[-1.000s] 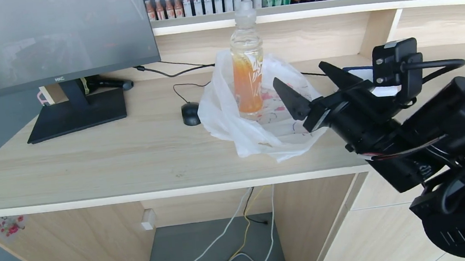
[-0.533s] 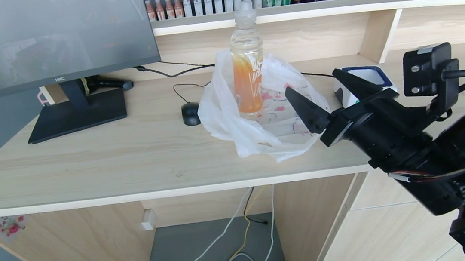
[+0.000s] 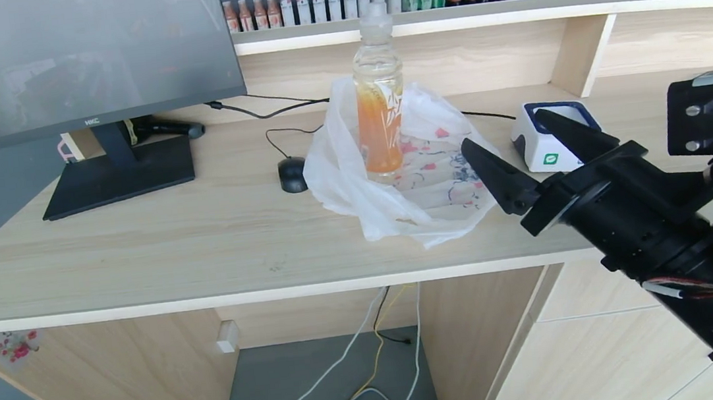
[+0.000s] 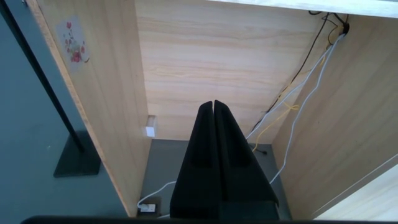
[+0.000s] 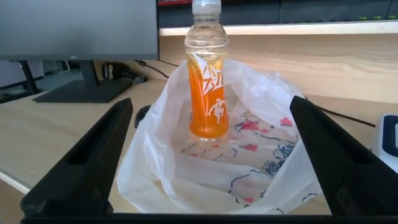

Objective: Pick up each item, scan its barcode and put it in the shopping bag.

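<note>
Right gripper (image 3: 500,127) has backed away from the bag (image 3: 397,212), fingers spread wide and empty. Bottle (image 3: 378,105) stands upright inside the bag on the counter (image 3: 136,249), so that item looks done. Left gripper (image 4: 214,107) sits pressed together below the counter.

I have my left gripper (image 4: 214,107) facing a wooden back panel (image 4: 205,56), its fingers pressed flat together with nothing between them. From its tip, white, yellow and black cables (image 4: 303,84) hang at two o'clock. A flower sticker (image 4: 74,42) sits on the side panel (image 4: 109,99) at ten o'clock, and a black stand (image 4: 73,158) is at eight.
</note>
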Robot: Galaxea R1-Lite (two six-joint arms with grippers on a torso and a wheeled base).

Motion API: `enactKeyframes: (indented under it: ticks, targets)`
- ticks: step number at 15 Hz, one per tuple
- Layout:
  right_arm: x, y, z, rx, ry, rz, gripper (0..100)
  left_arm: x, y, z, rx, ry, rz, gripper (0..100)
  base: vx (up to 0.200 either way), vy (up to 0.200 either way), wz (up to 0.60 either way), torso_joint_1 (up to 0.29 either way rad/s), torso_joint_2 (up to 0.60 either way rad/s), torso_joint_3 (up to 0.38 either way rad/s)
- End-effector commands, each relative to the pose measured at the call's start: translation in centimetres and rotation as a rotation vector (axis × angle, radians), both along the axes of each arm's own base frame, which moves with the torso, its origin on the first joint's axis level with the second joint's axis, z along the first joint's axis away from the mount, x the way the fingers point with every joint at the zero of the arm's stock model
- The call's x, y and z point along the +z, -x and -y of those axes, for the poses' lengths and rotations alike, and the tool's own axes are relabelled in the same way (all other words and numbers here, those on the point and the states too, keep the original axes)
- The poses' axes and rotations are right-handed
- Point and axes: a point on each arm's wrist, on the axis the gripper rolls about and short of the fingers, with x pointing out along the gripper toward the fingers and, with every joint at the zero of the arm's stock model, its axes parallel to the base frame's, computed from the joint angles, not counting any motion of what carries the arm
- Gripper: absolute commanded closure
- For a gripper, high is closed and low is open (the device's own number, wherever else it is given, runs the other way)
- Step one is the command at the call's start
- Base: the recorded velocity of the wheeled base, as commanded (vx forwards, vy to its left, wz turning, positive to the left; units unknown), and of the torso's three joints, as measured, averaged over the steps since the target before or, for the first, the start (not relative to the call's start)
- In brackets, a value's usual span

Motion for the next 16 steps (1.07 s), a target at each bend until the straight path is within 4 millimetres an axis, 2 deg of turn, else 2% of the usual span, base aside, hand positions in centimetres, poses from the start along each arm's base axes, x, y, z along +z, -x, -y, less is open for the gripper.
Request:
enactKeyframes:
  ticks: [1,3,8,10,16]
  targets:
    - [0.0,0.6,0.5,0.000,0.000,0.000,0,0.0,0.0,0.0,0.000,0.000,0.000,100,0.000,-0.200,0.00,0.007,0.00,0.002]
    - [-0.4,1.3,0.9,0.004,0.013,-0.015,0,0.0,0.0,0.0,0.000,0.003,0.000,100,0.000,-0.200,0.00,-0.010,0.00,0.009]
    - [-0.1,2.1,1.5,0.003,0.006,-0.005,0,0.0,0.0,0.0,0.000,0.004,0.000,100,0.000,-0.200,0.00,0.009,0.00,0.002]
    - [0.7,2.4,1.7,0.002,-0.016,0.026,0,0.0,0.0,0.0,0.002,0.004,0.000,100,0.000,-0.200,0.00,0.007,0.00,0.002]
    - [0.8,2.9,2.2,-0.001,-0.018,0.028,0,0.0,0.0,0.0,0.002,0.006,-0.001,100,0.000,-0.200,0.00,0.003,0.00,0.002]
